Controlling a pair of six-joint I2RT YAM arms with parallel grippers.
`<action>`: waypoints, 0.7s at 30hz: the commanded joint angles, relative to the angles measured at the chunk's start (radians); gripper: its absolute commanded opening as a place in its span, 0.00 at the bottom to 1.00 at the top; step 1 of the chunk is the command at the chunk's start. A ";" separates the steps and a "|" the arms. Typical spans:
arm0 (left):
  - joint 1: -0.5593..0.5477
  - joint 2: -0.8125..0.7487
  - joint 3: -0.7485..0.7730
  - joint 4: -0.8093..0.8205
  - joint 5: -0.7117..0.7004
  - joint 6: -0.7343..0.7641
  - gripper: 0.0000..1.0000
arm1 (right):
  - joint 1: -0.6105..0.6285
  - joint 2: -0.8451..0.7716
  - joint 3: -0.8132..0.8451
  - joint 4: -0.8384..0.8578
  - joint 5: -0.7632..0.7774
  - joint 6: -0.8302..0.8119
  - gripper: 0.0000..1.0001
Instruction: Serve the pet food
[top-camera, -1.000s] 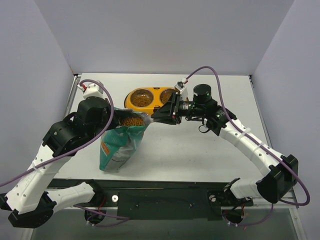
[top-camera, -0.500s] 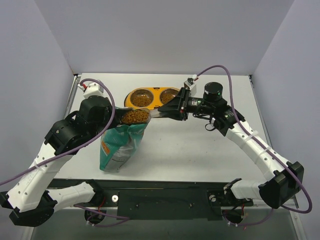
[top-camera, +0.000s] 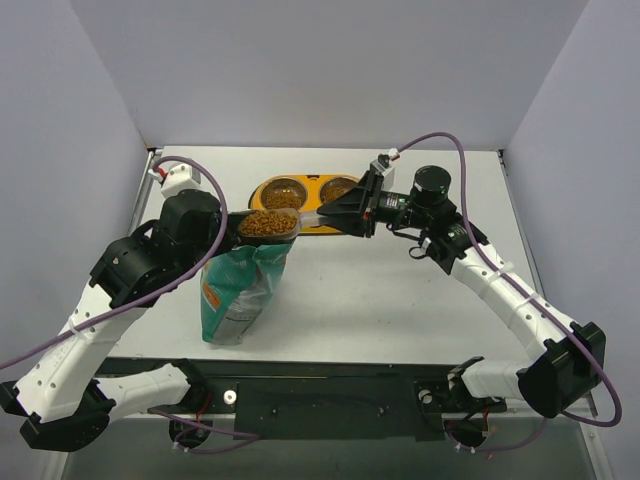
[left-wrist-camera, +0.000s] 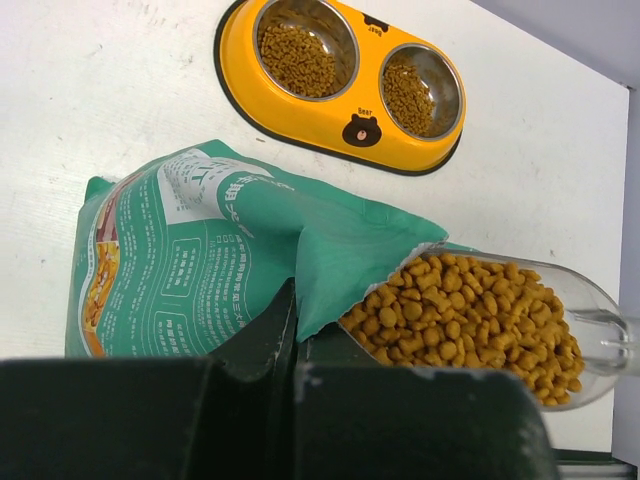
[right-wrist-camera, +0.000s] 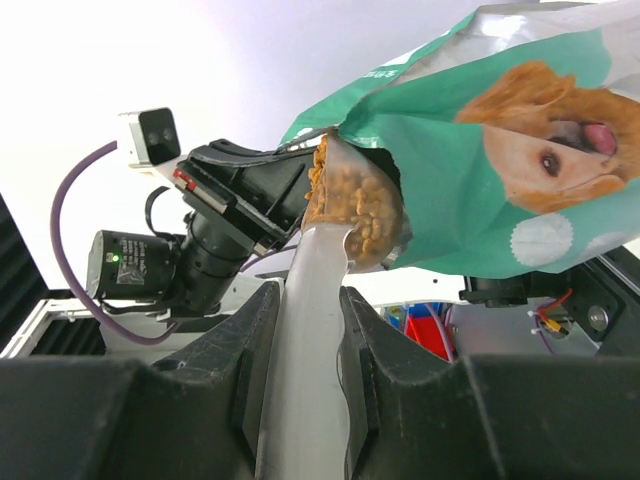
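Serving time: we see the right gripper (right-wrist-camera: 306, 300) clamped on a clear scoop (left-wrist-camera: 595, 325) heaped with pet food (left-wrist-camera: 465, 315), just above the standing bag (left-wrist-camera: 200, 250), whose rim the left gripper (left-wrist-camera: 300, 335) pinches tight.

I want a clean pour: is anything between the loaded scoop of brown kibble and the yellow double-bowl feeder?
Nothing visible. The clear plastic scoop of brown kibble pellets, held by the right gripper, hangs at the teal bag's open mouth; only bare white table separates it from the yellow feeder.
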 joint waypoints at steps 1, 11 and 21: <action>-0.001 -0.031 0.075 0.145 -0.071 -0.033 0.00 | 0.014 -0.005 0.008 0.192 0.007 0.056 0.00; -0.001 -0.066 0.035 0.199 -0.078 -0.064 0.00 | 0.020 -0.003 -0.006 0.200 0.007 0.044 0.00; -0.001 -0.063 0.061 0.082 -0.219 -0.151 0.00 | -0.001 -0.031 0.009 0.191 -0.016 0.061 0.00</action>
